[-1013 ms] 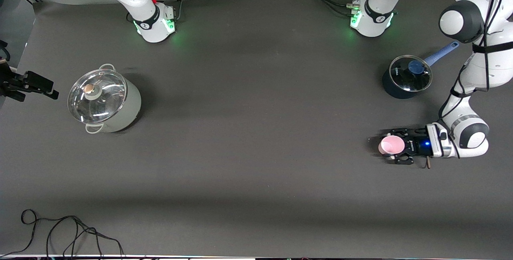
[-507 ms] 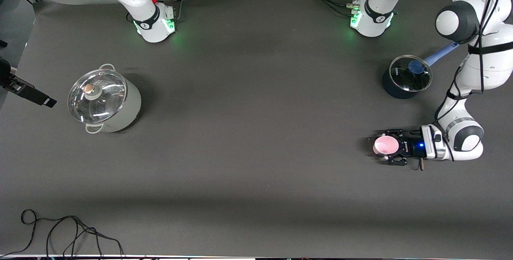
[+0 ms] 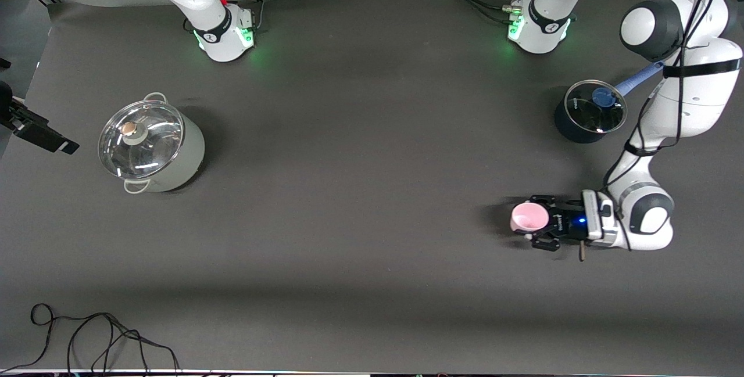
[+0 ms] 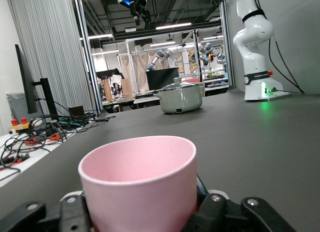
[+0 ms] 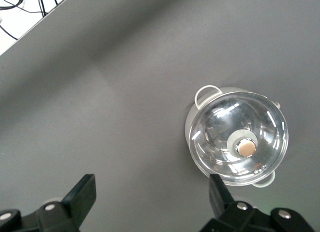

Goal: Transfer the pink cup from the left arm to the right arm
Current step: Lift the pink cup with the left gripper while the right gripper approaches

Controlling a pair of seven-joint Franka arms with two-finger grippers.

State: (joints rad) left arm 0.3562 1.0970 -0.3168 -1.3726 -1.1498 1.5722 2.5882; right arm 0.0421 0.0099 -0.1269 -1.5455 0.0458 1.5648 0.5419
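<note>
The pink cup (image 3: 528, 217) is a small pale-pink tumbler held upright in my left gripper (image 3: 539, 221), which is shut on its sides just above the table at the left arm's end. In the left wrist view the cup (image 4: 140, 184) fills the foreground between the fingers (image 4: 220, 212). My right gripper (image 3: 43, 135) hangs over the table's edge at the right arm's end, beside the steel pot. In the right wrist view it (image 5: 151, 197) is open and empty, looking down on the table.
A grey-green pot with a glass lid (image 3: 150, 143) stands toward the right arm's end; it also shows in the right wrist view (image 5: 237, 142). A dark saucepan with a blue handle and glass lid (image 3: 590, 111) stands near the left arm's base. A black cable (image 3: 99, 336) lies at the table's near edge.
My left gripper has carried the pink cup toward the right arm's end of the table. My right gripper has shifted a little at the table's edge.
</note>
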